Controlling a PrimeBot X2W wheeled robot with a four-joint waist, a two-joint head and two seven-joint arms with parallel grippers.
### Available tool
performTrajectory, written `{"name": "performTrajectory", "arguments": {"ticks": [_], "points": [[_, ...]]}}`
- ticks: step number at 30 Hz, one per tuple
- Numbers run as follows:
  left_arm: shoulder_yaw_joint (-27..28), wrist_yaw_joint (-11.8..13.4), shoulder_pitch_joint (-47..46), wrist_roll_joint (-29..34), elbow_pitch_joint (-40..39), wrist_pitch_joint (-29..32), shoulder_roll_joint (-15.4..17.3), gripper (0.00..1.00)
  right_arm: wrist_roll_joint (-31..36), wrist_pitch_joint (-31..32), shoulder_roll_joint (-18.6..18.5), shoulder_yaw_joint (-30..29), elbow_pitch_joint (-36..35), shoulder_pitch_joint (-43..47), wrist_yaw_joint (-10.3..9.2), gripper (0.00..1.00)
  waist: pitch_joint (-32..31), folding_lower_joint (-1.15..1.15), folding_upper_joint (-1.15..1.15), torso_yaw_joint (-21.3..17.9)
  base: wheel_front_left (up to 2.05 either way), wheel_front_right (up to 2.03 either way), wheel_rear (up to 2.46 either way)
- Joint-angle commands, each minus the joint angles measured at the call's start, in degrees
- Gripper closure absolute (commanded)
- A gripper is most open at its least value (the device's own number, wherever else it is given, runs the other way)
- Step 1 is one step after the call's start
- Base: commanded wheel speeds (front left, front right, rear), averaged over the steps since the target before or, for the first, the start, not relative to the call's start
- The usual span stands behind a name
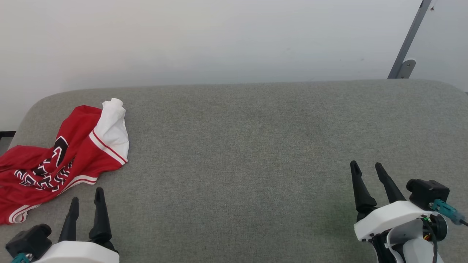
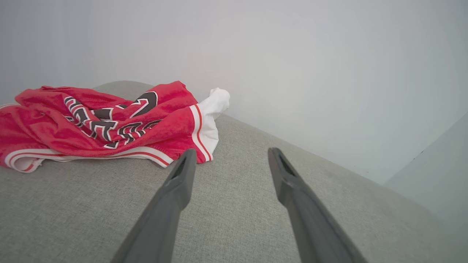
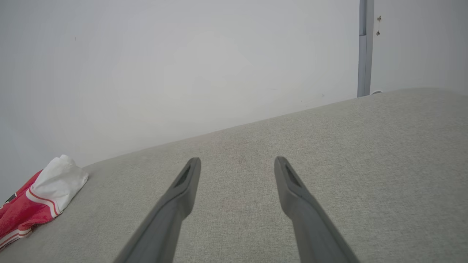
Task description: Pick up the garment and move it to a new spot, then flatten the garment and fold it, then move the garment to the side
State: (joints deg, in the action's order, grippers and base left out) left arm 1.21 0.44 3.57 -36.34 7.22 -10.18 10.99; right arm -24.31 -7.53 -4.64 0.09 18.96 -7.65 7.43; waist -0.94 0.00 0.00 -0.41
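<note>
The left gripper (image 1: 87,194) and right gripper (image 1: 366,164) sit low over the near edge of the grey cushion (image 1: 237,146), fingers pointing far, both spread wide and empty. The crumpled red jersey (image 1: 73,153) lies at the left, just beyond the left gripper and well apart from the right. Its black, white-outlined lettering is too creased to read.

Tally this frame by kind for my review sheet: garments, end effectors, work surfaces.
Garment: 1
End effectors, left end effector and right end effector, both open: 2
Grey padded surface: 1
Total: 4
</note>
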Motion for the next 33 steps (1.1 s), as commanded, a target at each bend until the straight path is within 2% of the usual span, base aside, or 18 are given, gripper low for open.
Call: {"name": "performTrajectory", "arguments": {"ticks": [1, 12, 33], "points": [[0.19, -0.33, 0.00, 1.35, -0.60, -0.59, 0.16, 0.00, 1.46, -0.52, -0.25, 0.23, -0.31, -0.93, 0.08, 0.00, -0.01, 0.00, 0.00, -0.01, 0.00, 0.00, 0.00], [0.55, -0.89, 0.95, 7.51, -0.92, -2.06, 0.07, 0.00, 7.58, -1.85, -0.09, 0.72, -0.20, -0.48, 0.09, 0.00, -0.08, 0.00, 0.00, -0.10, 0.00, 0.00, 0.00], [1.36, -2.82, 2.06, 15.21, -1.18, -4.32, -0.30, 0.00, 16.31, -3.67, 0.22, 1.16, 0.04, -0.30, 0.06, 0.00, -0.32, 0.00, 0.00, -0.33, 0.00, 0.00, 0.00]]}}
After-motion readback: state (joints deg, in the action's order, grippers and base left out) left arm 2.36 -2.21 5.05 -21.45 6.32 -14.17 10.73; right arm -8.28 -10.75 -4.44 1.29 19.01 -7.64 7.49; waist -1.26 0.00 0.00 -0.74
